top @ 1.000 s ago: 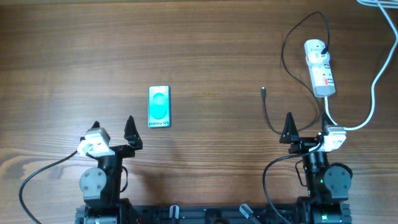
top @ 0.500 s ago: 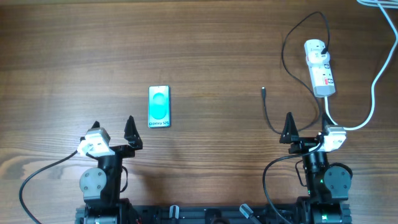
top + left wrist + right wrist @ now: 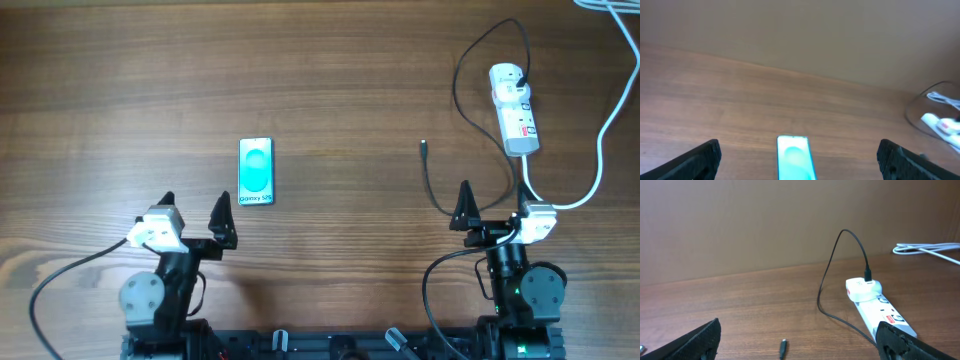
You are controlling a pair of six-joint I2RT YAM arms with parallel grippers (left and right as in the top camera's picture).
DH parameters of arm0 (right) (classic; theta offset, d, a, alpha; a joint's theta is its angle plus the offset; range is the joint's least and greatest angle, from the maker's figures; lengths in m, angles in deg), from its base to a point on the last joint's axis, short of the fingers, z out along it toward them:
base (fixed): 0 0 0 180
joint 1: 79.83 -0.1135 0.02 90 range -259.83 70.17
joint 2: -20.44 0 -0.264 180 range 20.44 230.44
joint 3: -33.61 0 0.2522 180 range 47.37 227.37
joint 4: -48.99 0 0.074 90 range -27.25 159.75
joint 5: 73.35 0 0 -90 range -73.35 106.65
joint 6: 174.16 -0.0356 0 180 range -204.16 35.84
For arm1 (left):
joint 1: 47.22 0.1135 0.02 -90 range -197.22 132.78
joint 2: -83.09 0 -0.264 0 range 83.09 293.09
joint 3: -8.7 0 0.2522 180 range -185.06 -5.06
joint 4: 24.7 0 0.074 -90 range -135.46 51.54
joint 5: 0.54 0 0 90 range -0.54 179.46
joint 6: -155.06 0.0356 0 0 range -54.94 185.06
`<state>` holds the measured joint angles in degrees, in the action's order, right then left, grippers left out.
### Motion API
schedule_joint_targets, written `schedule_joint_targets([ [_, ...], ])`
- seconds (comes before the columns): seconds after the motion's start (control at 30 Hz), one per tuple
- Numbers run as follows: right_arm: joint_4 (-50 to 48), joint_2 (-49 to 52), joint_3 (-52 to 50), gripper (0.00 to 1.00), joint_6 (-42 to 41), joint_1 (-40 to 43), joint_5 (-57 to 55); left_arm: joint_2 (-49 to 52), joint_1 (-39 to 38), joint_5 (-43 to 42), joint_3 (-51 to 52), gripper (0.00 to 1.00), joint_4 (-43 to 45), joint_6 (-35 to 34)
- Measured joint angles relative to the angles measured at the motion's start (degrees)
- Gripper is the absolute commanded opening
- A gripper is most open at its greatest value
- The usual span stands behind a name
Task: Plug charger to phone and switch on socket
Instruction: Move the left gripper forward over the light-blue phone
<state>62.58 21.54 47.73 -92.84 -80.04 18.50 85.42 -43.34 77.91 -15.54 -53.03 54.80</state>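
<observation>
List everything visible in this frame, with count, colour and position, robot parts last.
phone: one, turquoise screen, flat on the table just ahead of the left arm
charger: one, thin black cable, its loose plug tip lying left of the socket, ahead of the right arm
socket: one, white strip, far right of the table
adapter: one, white, plugged into the socket's far end, black cable running from it
cord: one, thick white, leaving the socket's near end and curving to the right edge
table: one, brown wood
left gripper: one, black, open, empty
right gripper: one, black, open, empty
</observation>
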Motion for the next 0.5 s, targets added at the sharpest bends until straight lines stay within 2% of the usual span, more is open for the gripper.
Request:
schedule_joint_targets([
  [0.23, 0.0, 0.0, 0.0, 1.0, 0.0, 0.0, 0.0, 9.4, 0.0, -1.0, -14.4, 1.0, -8.2, 0.1],
  [0.5, 0.0, 0.0, 0.0, 1.0, 0.0, 0.0, 0.0, 26.2, 0.0, -1.7, -33.4, 1.0, -19.4, 1.5],
])
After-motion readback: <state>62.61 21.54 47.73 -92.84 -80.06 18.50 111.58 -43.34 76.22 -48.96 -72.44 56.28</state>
